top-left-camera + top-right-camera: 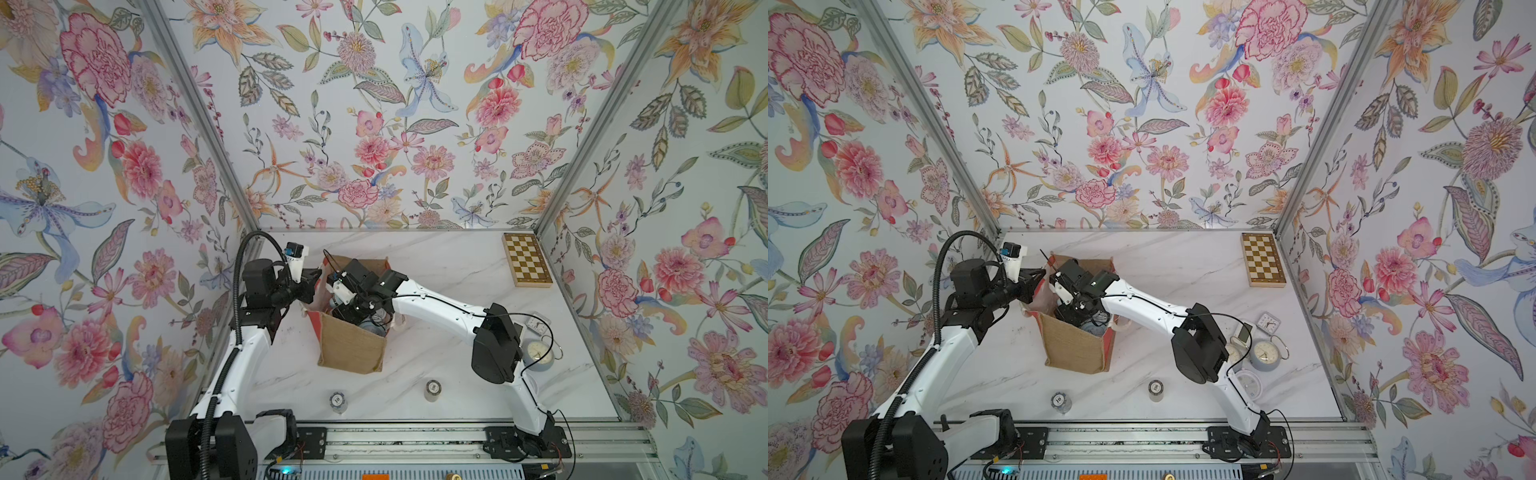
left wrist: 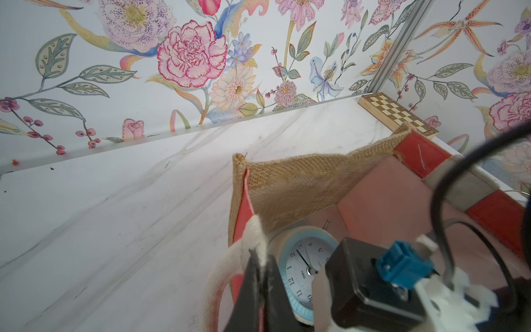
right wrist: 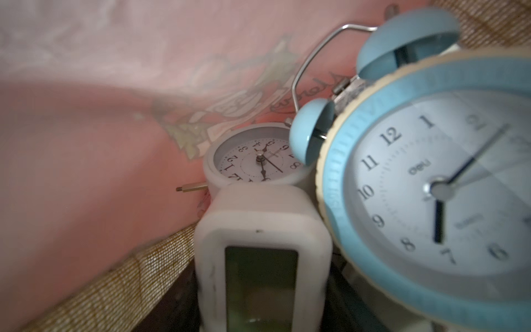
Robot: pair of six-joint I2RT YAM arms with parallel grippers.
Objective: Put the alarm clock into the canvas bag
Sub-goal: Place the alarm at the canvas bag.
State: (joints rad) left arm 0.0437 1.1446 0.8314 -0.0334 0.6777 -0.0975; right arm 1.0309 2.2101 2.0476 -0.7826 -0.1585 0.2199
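Wrist (image 1: 362, 286) of R arm (image 1: 440, 305) inside canvas bag (image 1: 351, 349), L jaws pinching strap (image 2: 254, 233).

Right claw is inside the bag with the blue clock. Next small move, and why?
Probably open the right claw and lift it up out of the canvas bag. The blue alarm clock is already inside, beside a white digital clock and a small white clock, while the left claw pinches the strap handle. Its grip is hidden, so confirm release first.
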